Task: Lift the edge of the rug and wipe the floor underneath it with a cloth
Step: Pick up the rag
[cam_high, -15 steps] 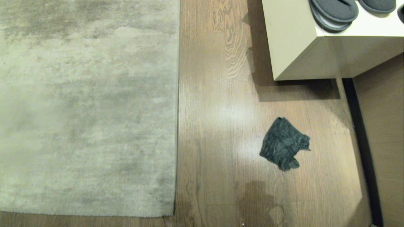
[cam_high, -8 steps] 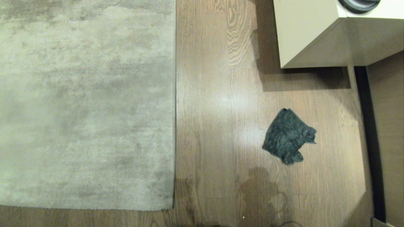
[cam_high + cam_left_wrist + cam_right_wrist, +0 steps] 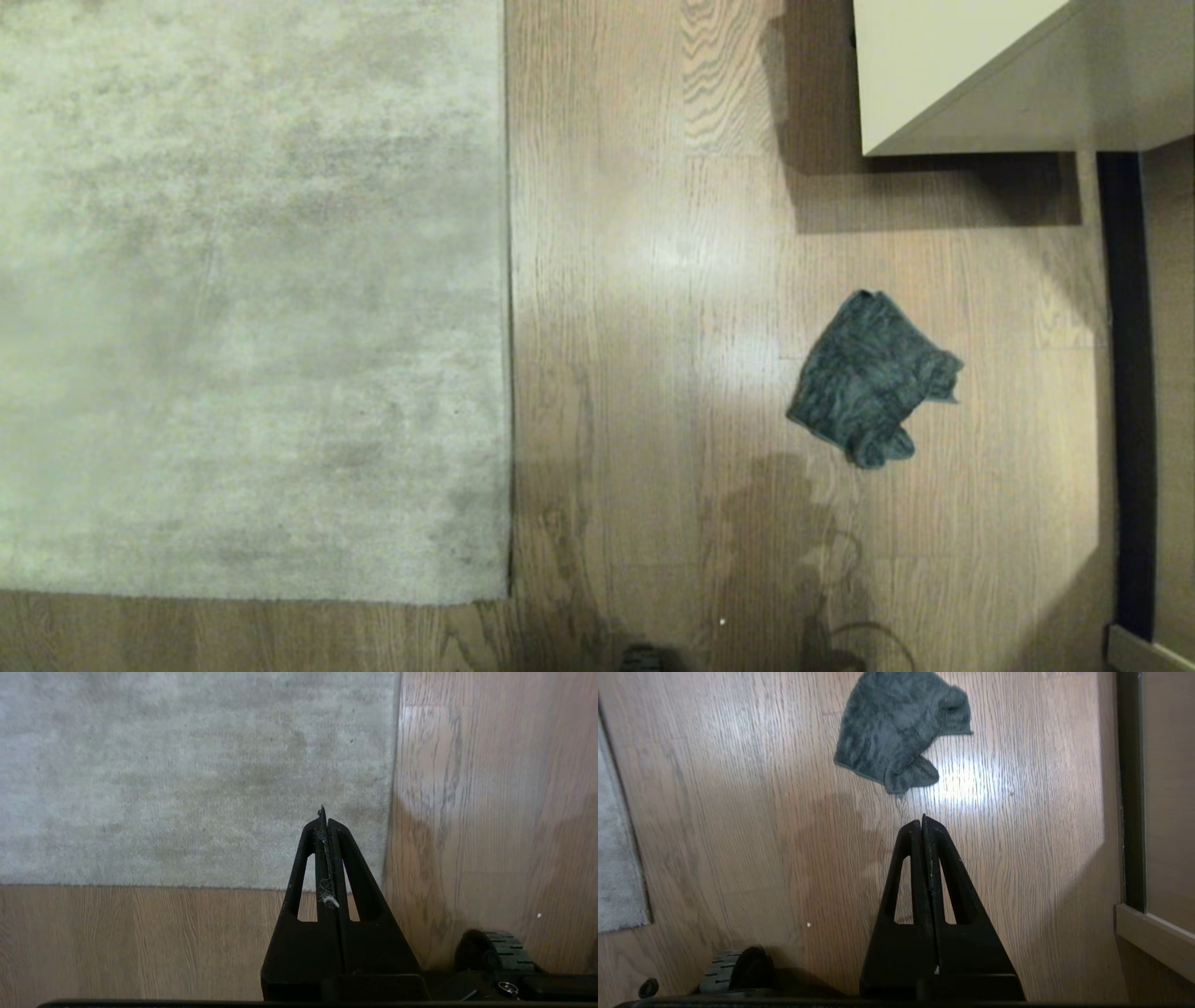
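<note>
The rug [image 3: 252,299] is laid flat on the floor [image 3: 653,280]. The cloth [image 3: 870,378] is seen crumpled on bare boards, well apart from it. The left gripper [image 3: 325,817] and right gripper [image 3: 923,822] are closed, empty.

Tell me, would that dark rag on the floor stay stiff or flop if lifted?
The cloth would probably droop: it lies crumpled, with soft folds. It looks thin and fuzzy, so likely light. Pushed along the glossy floor, it would probably bunch up rather than slide flat.

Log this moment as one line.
rug flat | cloth loose on floor | left gripper shut | right gripper shut, empty
</note>
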### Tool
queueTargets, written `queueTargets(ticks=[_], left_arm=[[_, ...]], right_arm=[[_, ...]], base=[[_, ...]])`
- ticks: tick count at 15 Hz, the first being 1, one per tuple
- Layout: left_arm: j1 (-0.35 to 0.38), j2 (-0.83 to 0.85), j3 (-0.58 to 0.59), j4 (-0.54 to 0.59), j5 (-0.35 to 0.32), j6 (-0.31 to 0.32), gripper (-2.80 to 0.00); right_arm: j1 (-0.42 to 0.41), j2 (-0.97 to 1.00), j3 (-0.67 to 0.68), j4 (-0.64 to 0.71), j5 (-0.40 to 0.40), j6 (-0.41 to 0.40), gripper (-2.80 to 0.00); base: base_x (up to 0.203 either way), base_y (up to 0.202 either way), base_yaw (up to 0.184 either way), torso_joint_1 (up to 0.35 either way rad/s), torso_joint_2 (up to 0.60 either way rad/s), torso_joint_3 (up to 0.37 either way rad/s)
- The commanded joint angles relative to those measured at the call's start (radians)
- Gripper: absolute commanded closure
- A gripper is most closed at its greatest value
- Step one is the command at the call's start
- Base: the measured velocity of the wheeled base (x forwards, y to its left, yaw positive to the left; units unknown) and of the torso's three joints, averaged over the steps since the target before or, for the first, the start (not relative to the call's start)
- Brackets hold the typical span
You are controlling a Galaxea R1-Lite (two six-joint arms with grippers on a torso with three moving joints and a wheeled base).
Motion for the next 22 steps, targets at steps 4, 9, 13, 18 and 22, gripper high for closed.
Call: queueTargets(ticks=[4, 9, 13, 18, 22], left_arm=[[0.0, 0.001, 0.0, 0.0, 0.001, -0.001, 0.0], [0.0, 0.001, 0.0, 0.0, 0.001, -0.001, 0.0], [0.0, 0.001, 0.0, 0.0, 0.001, -0.001, 0.0], [0.0, 0.001, 0.0, 0.0, 0.001, -0.001, 0.0], [-0.001, 0.001, 0.0, 0.0, 0.001, -0.001, 0.0]], right_arm=[[0.0, 0.002, 0.0, 0.0, -0.001, 0.001, 0.0], [0.001, 0.0, 0.0, 0.0, 0.0, 0.001, 0.0], [0.0, 0.002, 0.0, 0.0, -0.001, 0.001, 0.0], [0.001, 0.002, 0.0, 0.0, 0.0, 0.001, 0.0], [0.001, 0.002, 0.0, 0.0, 0.0, 0.001, 0.0]], base=[[0.0, 0.0, 0.0, 0.002, 0.0, -0.199], [0.0, 0.0, 0.0, 0.002, 0.0, -0.195], [0.0, 0.0, 0.0, 0.003, 0.0, -0.146], [0.0, 0.0, 0.0, 0.0, 0.0, -0.007], [0.0, 0.0, 0.0, 0.0, 0.0, 0.0]])
